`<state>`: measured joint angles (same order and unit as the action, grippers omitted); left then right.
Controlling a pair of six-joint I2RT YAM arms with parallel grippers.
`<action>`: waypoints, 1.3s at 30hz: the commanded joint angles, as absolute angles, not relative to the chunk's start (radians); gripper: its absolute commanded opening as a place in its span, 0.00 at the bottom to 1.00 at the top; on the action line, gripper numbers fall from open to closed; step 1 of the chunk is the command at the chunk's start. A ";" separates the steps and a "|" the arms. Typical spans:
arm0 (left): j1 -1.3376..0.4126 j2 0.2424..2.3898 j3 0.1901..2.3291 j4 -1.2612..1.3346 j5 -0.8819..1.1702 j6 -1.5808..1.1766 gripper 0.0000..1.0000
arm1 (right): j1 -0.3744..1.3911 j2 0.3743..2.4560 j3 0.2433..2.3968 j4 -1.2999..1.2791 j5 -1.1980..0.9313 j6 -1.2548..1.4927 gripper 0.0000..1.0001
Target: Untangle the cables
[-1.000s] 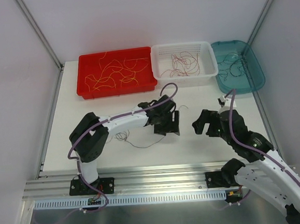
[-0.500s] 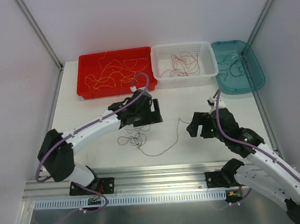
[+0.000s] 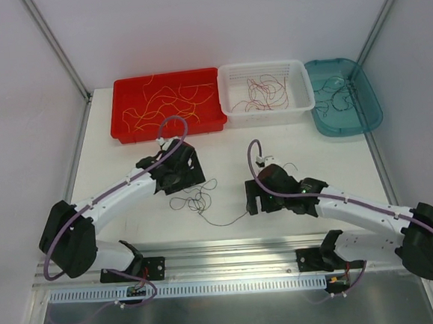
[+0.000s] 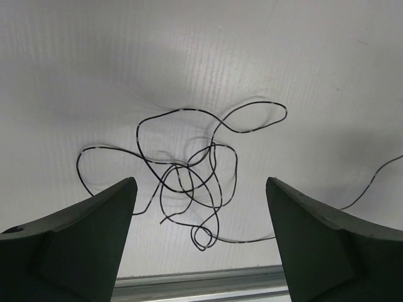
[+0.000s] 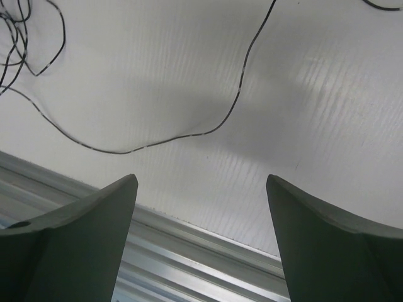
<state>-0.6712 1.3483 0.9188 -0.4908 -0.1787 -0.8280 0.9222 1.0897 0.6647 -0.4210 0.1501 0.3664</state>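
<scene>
A white bench point(image 3: 119, 169) sits between pale walls. On it, near the front edge, lies a loose clump of thin black cables point(image 4: 189, 179), with one long strand point(image 5: 234, 104) trailing right. The left jaws hang wide apart over the clump, holding nothing. The right jaws, also apart and empty, hover above the strand. Behind are a red tray point(image 3: 169, 130) of yellow wires point(image 3: 152, 107), a white basket point(image 3: 266, 111) of dark red ones point(image 3: 263, 91) and a teal tray point(image 3: 349, 127).

My left fingers point(image 4: 75, 245) look matt dark plastic; the table point(image 4: 264, 50) is faintly ribbed white board, perhaps plastic; the rail point(image 5: 157, 264) is brushed metal.
</scene>
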 commanded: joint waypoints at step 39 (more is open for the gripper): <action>-0.467 1.310 0.928 -0.574 -0.270 -0.706 0.00 | 0.760 1.202 0.765 -0.508 0.428 0.437 0.01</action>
